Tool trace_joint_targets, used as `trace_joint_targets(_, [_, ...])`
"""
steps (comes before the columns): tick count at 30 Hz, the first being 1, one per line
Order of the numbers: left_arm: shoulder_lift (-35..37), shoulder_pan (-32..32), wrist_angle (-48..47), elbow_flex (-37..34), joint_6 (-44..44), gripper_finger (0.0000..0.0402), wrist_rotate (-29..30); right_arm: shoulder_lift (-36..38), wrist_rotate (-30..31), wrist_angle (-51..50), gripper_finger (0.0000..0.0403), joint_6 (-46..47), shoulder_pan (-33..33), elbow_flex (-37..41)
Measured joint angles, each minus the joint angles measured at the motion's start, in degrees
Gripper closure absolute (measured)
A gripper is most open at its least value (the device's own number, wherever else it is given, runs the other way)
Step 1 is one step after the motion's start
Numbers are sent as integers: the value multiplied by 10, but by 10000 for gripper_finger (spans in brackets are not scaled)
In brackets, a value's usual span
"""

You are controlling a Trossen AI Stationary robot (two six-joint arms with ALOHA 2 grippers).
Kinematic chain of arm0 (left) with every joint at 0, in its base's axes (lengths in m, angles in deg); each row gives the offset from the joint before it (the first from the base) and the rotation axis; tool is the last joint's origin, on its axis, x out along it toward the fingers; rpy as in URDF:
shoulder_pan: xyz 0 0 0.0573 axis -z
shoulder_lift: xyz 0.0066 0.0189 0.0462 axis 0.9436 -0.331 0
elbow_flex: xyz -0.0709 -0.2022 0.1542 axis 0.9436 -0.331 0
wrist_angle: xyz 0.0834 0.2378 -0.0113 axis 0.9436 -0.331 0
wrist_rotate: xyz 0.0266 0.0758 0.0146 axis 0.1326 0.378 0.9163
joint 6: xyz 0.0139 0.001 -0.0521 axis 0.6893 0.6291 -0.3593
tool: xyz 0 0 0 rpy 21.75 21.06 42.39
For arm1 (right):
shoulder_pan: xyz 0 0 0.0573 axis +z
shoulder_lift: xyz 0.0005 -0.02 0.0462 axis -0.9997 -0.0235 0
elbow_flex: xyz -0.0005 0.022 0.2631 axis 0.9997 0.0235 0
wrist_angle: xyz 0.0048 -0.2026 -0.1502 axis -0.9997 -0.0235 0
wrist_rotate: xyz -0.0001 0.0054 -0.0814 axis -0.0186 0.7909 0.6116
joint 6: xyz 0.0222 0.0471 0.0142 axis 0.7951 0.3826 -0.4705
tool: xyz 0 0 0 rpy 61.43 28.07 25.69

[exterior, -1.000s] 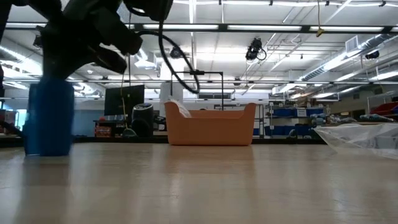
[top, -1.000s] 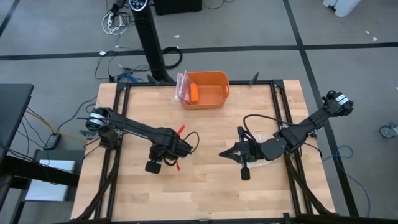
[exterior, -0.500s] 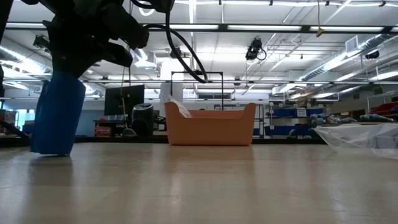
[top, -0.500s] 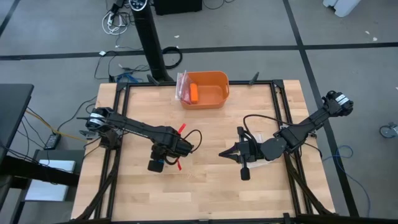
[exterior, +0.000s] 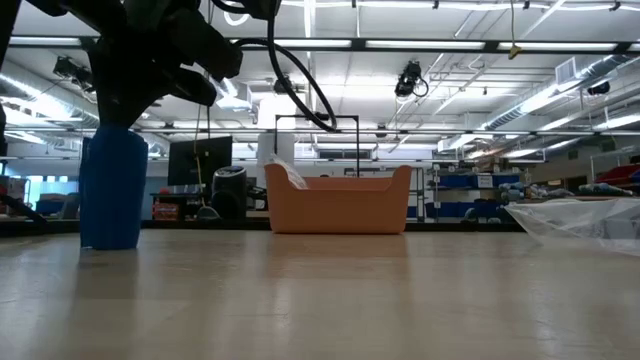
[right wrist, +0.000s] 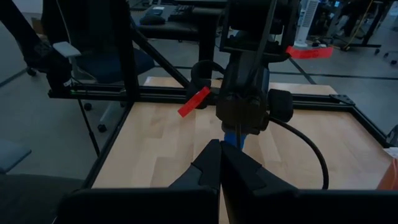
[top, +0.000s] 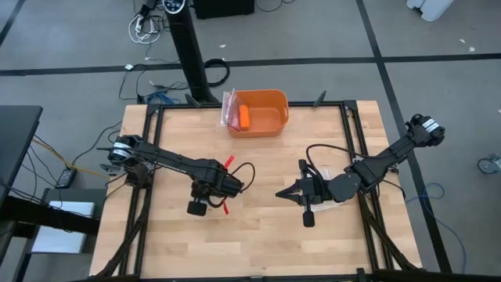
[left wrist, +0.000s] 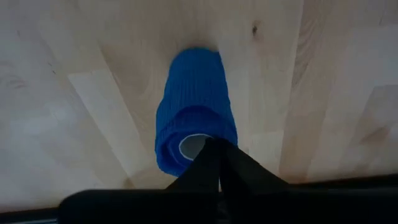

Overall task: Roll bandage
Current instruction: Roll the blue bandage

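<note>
While the right end effector waits clenched mid-desk, the left end effector, fingers together, pinches the upright bandage roll's rim.

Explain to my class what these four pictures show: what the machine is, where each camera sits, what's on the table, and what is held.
Two dark robot arms work at a wooden table. One picture looks straight down, one looks level across the tabletop, and one camera rides on each wrist. The left claw is shut on the top edge of a rolled blue bandage, which stands upright on the table. The right claw is shut, holds nothing, and points towards the left arm. At the table's far edge sits an orange bin with an orange cylinder inside.
</note>
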Motion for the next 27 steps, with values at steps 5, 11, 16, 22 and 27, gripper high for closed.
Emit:
trace_joint_targets(5, [0,7,13,0,-22,384,3,0,0,0,395,0,0,0])
trace_joint_targets(11, [0,9,7,0,-32,367,15,0,-4,0,395,0,0,0])
trace_joint_targets(16, [0,9,-13,0,-34,355,33,0,-4,0,395,0,0,0])
trace_joint_targets(22, [0,9,-25,0,-52,353,45,0,-4,0,394,0,0,0])
trace_joint_targets(27, [0,9,-26,0,-60,353,45,0,-4,3,394,0,0,0])
